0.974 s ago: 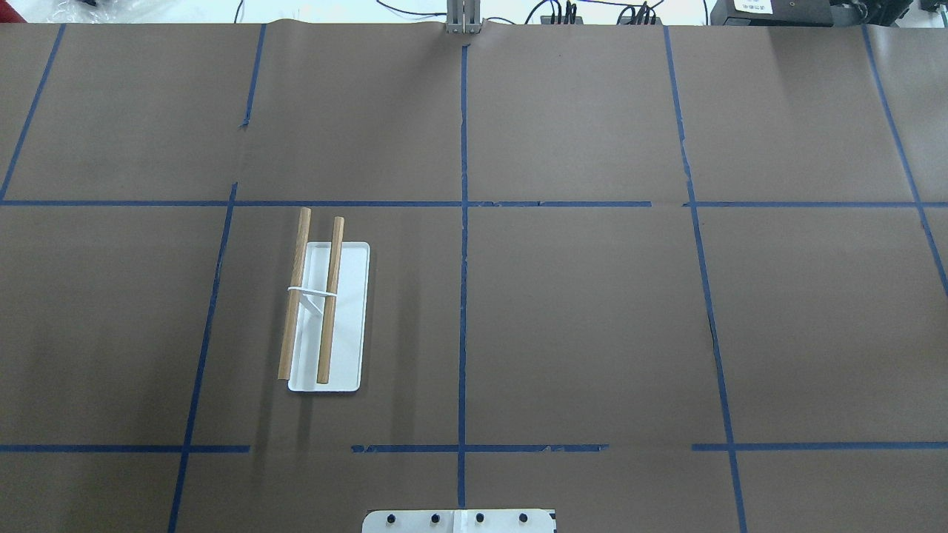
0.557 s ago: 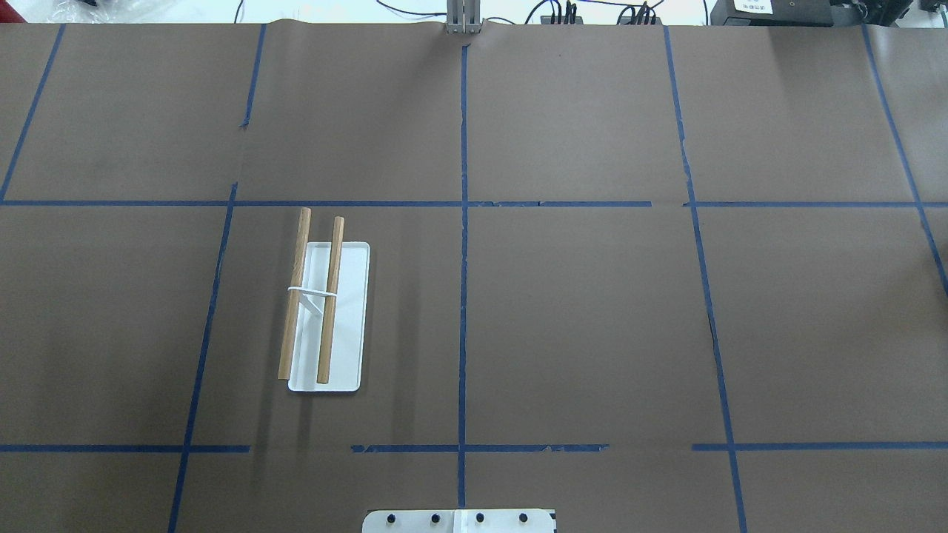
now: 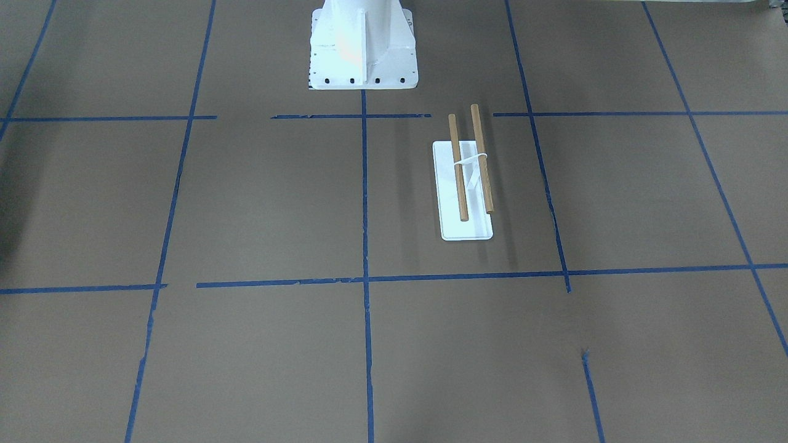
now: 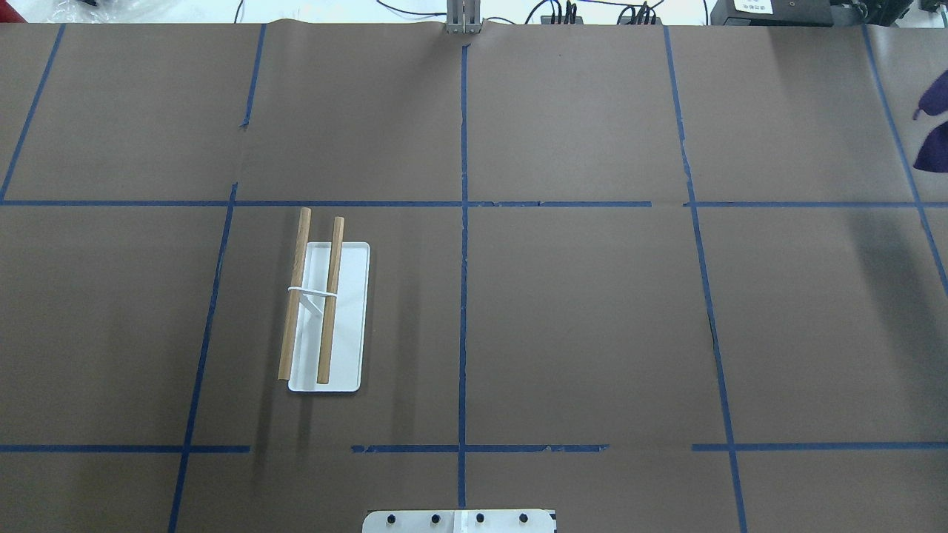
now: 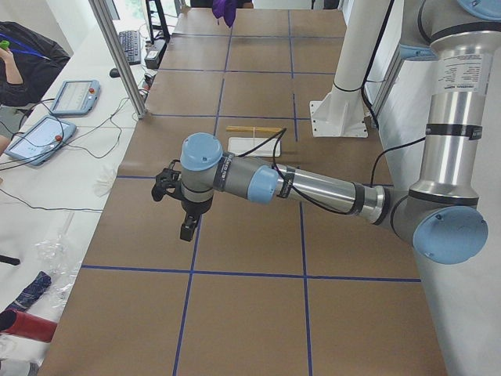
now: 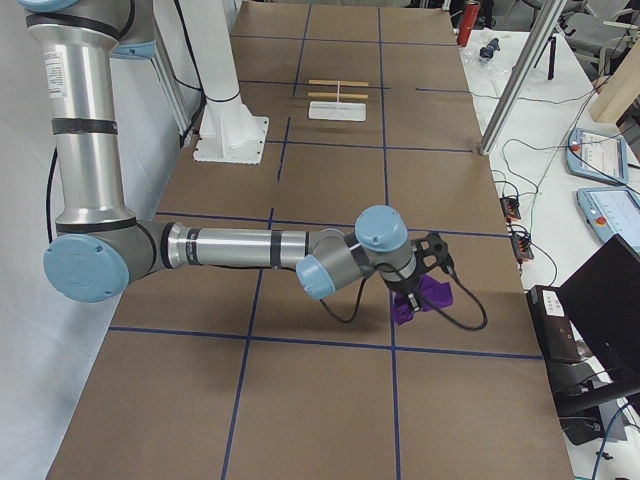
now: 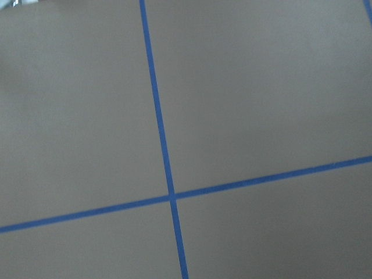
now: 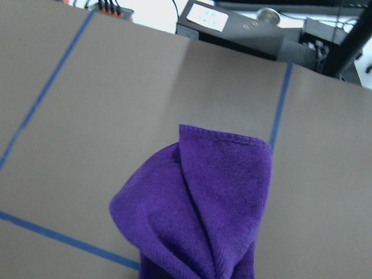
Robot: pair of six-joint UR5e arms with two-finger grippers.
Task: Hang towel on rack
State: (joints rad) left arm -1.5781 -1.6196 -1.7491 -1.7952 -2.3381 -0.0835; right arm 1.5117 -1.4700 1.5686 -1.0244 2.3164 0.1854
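Leftmost, the left hand (image 5: 188,231) hangs over the brown surface (image 4: 578,318) near that end; whether it is open or closed cannot be told. Next, the rack (image 4: 329,311) stands on its white base (image 4: 349,326), its two dowels (image 4: 294,296) running away from the robot. At the far right edge the purple towel (image 4: 932,144) bunches directly beneath the right hand (image 6: 418,280), well apart from the rack; that hand grips it.
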